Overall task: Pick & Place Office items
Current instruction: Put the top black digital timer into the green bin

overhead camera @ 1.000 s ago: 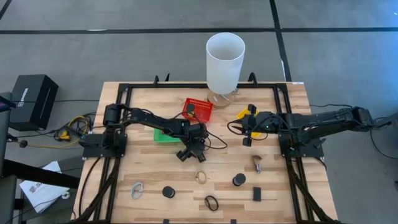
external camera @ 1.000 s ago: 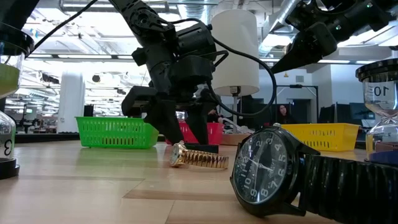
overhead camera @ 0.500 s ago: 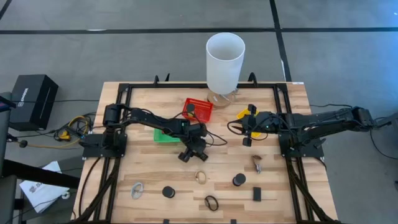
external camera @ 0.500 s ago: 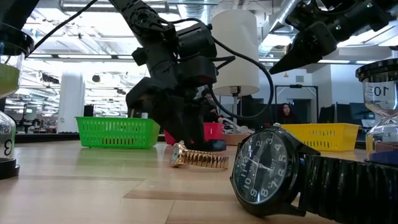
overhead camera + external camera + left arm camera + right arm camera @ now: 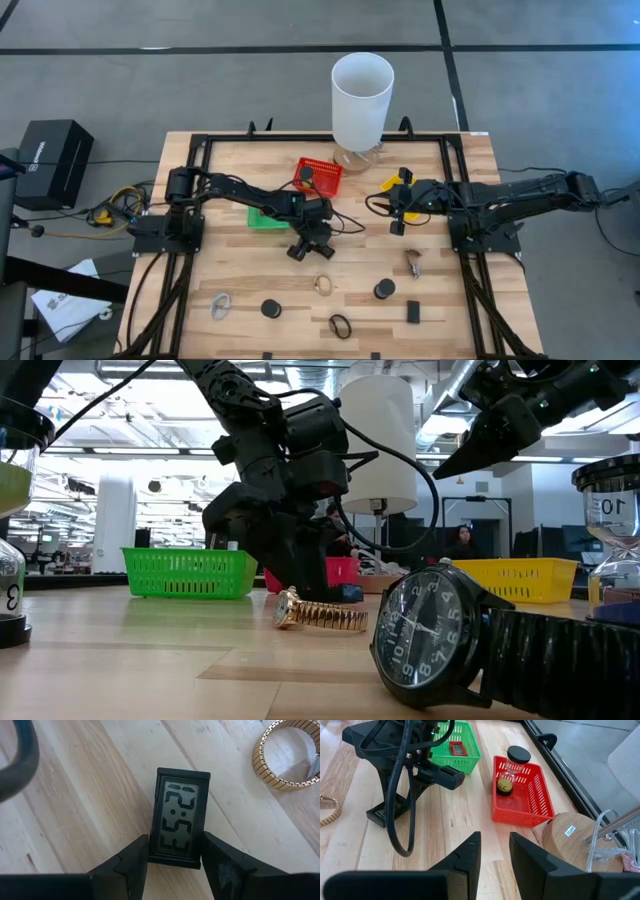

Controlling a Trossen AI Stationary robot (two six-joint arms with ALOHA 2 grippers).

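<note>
A small black digital clock [image 5: 180,817], one of the office items, lies display up on the wooden table near its middle. My left gripper [image 5: 310,245] is shut on it. A gold watch band [image 5: 323,284] lies just nearer the table's front edge, and a black wristwatch [image 5: 440,635] lies close to the low camera. Farther right, my right gripper [image 5: 397,222] hangs above the table beside the yellow basket [image 5: 395,183], open with nothing between its fingers [image 5: 470,852]. My left gripper pinches the clock's two long sides [image 5: 154,847] between its two fingers, near one short end. The fingers [image 5: 132,857] slant down from above and lie along the clock's sides. The clock rests flat on the table, display up.
A green basket [image 5: 262,216] sits just left of my left gripper, a red basket [image 5: 318,175] beyond it, and a tall white cylinder [image 5: 361,100] at the far edge. Black discs [image 5: 271,309], a black block [image 5: 413,312] and a silvery clip [image 5: 220,303] lie near the front.
My left gripper has rolled about its own pointing line and shut: its fingers, first spread wide on either side of the clock, have closed onto the clock's sides. The clock stays on the table.
</note>
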